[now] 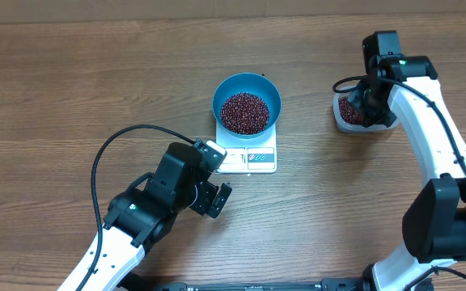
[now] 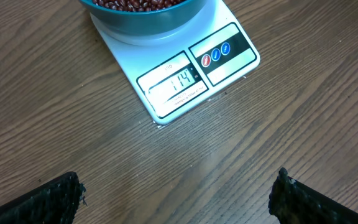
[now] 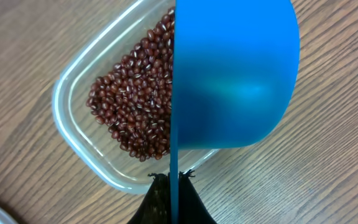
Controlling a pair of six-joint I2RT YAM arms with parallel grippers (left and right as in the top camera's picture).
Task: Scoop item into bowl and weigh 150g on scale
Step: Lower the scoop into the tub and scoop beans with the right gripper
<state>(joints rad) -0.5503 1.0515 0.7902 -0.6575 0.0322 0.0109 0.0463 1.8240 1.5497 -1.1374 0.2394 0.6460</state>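
**A:** Where have the beans [image 1: 244,112] got to?

**B:** There's a good heap in the blue bowl [image 1: 253,83], and the bowl stands right on top of the scale [image 1: 247,159]. It covers most of the platform. Only the front strip with the display [image 2: 174,84] pokes out, and that reads 114.

**A:** And the rest of them?

**B:** More lie in a clear tub [image 3: 67,127], well away from the scale on the right arm's side, resting on the wooden table [image 1: 55,81].

**A:** What's the right gripper [image 3: 174,186] doing?

**B:** Its fingers are pinched tight on the thin handle of a small blue scoop [image 3: 235,81]. The scoop hangs over the tub, far from the scale, and hides one end of it. From here I only see the scoop's outer side, so I can't tell whether there's anything in it.

**A:** And the left one?

**B:** The left gripper [image 2: 176,202] is near the scale, just off the display edge and above bare wood. Its jaws are spread wide with nothing between them. It touches neither the scale nor the bowl.
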